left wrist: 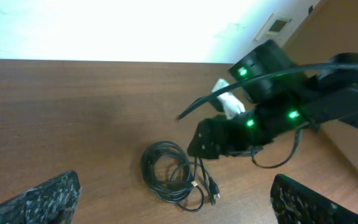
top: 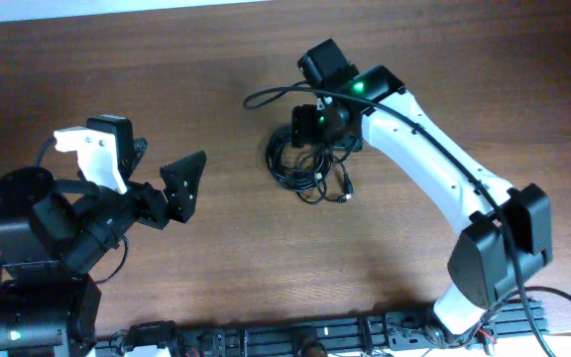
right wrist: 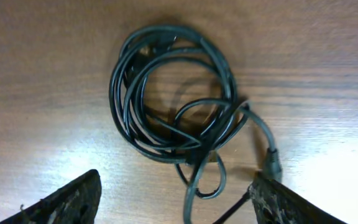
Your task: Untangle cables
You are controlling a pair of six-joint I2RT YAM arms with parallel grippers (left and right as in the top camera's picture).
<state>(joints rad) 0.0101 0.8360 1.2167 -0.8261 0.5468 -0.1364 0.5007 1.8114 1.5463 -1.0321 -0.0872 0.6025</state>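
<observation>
The cables [top: 300, 167] lie in a tangled bundle of thin black loops on the wooden table, with small plugs [top: 345, 190] sticking out at the lower right. They also show in the left wrist view [left wrist: 173, 173] and the right wrist view [right wrist: 173, 99]. My right gripper [top: 317, 137] hovers right over the bundle, open, its fingers [right wrist: 176, 202] spread on either side of the loops and holding nothing. My left gripper [top: 167, 183] is open and empty, well to the left of the cables [left wrist: 176, 202].
A thicker black arm cable [top: 271, 95] loops off the right wrist just behind the bundle. The right arm [top: 434, 159] reaches diagonally across the right half of the table. The left arm base [top: 38, 248] sits at the lower left.
</observation>
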